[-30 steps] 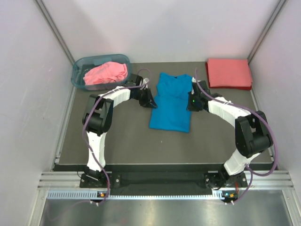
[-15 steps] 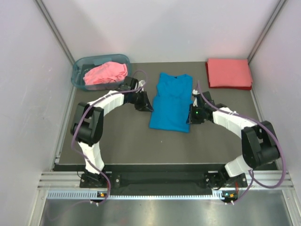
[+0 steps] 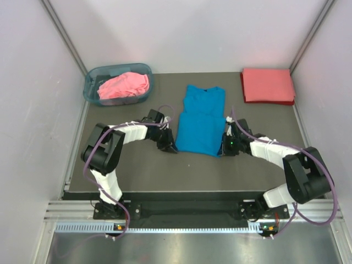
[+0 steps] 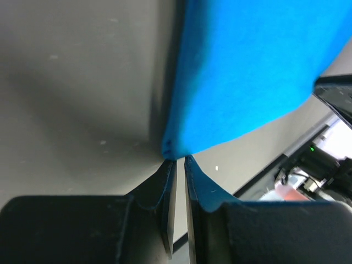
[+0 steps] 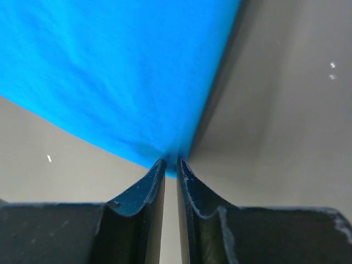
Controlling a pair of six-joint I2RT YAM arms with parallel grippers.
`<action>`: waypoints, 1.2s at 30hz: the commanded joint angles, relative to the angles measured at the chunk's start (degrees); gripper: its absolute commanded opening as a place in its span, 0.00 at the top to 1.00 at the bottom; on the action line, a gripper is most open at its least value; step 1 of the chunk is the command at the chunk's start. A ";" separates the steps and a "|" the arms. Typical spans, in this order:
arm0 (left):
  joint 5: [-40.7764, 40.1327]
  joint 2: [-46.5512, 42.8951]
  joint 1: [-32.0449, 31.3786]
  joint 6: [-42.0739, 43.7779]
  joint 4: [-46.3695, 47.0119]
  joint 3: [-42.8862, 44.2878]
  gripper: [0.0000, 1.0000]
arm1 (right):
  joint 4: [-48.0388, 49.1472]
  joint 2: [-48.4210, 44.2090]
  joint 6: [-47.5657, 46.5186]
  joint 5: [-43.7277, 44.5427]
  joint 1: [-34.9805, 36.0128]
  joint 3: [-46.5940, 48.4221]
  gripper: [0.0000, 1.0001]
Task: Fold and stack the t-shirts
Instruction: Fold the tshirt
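Centre of top view: bright blue cloth t-shirt on dark table. Its lower-left corner pinched by left gripper, lower-right by right gripper — jaws nearly together on cloth. Upper left: crumpled pink cloth t-shirt in translucent blue-grey plastic basket. Upper right: folded coral-red cloth t-shirt.

Your left arm and right arm wear white shells between black joints, and a purple cable trails along each. Black bases sit at 7 and 5 o'clock. The left pincer and right pincer have matte black, tapered fingers. A green light glows on the right wrist.
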 commanded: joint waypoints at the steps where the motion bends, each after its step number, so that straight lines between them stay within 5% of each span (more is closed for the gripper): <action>1: -3.62 -4.13 0.23 0.73 -0.62 -0.39 0.83 | 1.53 -2.91 0.41 2.88 0.79 -1.96 0.85; 6: -3.97 -8.70 0.41 0.20 -2.38 0.84 0.75 | -3.22 -10.02 1.28 3.50 0.79 -1.79 0.81; 14: -1.34 -4.23 1.99 0.64 -1.42 1.28 0.69 | -0.77 -9.78 4.89 1.74 0.79 -3.10 0.64; 28: -0.80 -0.45 1.99 1.26 0.87 -0.48 0.64 | 6.44 -4.06 11.75 1.13 0.70 -8.03 0.61; 32: -0.19 0.88 1.99 1.43 2.54 -0.56 0.71 | 7.32 -4.23 10.87 2.71 0.87 -8.64 0.71; 33: -0.19 1.05 1.99 1.52 3.06 -0.56 0.76 | 7.15 -4.23 10.34 3.15 0.79 -8.56 0.81; 36: 1.04 1.05 1.99 1.78 3.16 -0.65 1.00 | 5.92 -3.97 8.94 5.08 0.79 -8.12 1.00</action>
